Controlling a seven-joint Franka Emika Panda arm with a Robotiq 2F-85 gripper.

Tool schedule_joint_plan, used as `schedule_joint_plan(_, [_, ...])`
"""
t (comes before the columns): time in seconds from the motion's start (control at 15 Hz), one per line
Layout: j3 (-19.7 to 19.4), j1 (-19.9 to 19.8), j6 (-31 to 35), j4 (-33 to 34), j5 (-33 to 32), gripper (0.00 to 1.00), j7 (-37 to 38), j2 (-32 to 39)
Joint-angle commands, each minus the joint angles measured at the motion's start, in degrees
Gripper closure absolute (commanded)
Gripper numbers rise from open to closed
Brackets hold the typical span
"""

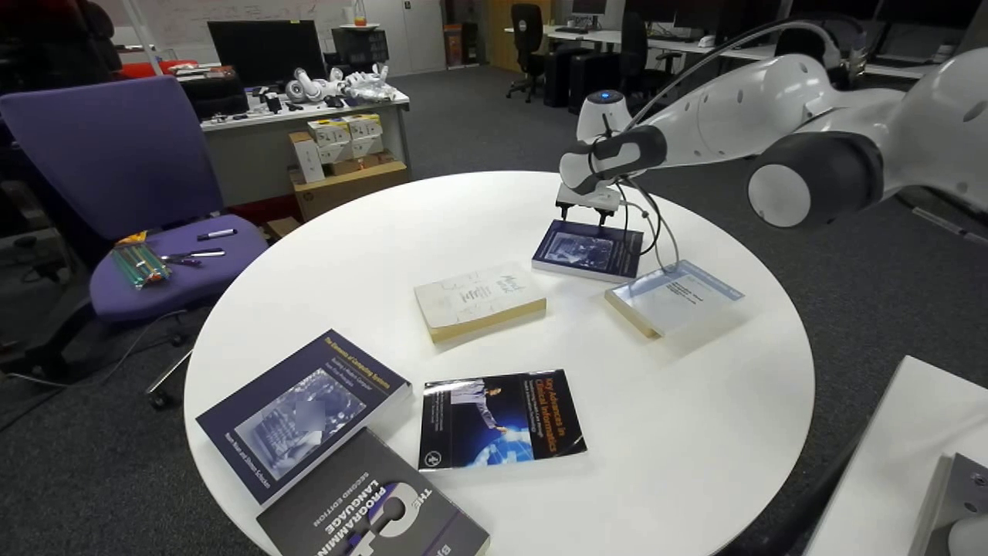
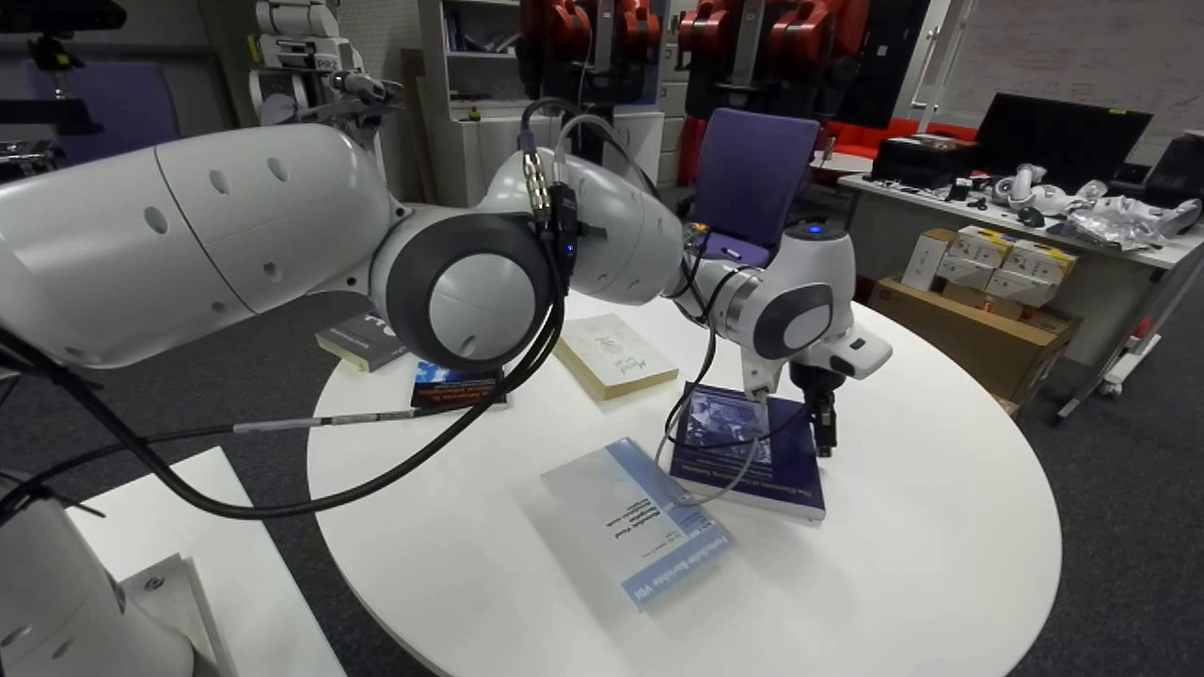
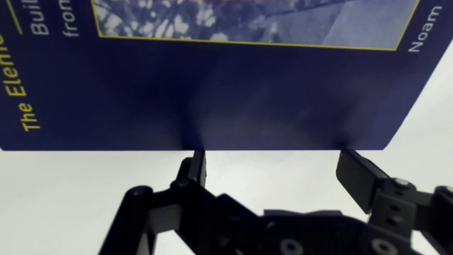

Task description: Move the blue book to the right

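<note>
Blue book [image 3: 226,81] cropped in wrist view; gripper [image 3: 272,152] spread wide, contact unclear.

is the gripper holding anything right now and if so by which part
Nothing is held. The gripper is open, its fingers spread apart at one edge of the blue book; whether the tips touch it cannot be told.

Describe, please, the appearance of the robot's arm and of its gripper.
The arm is glossy white and rounded, with dark grey bands around pale round caps at its joints. Black and grey cables run outside it, and a small blue light glows on it. The gripper is black, with two angular, jointed fingers.
</note>
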Motion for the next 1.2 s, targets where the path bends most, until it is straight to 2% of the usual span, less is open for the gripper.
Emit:
schedule_joint_plan(0.0, [5.35, -1.72, -4.48, 3.37, 1.47, 0.0, -9.83, 0.3])
schedule_joint_plan(0.27, [9.26, -2.01, -8.65, 4.7, 1.04, 0.0, -19.23, -0.19])
schedule_joint_plan(0.73, [11.47, -1.17, -14.03, 7.91, 0.34, 0.0, -26.61, -0.7])
schedule_joint_plan(0.93, [9.43, -0.06, -11.4, 9.23, -1.14, 0.0, -23.9, -0.2])
schedule_joint_plan(1.13, [6.02, 0.55, -4.23, 10.91, -2.92, 0.0, -19.54, 1.25])
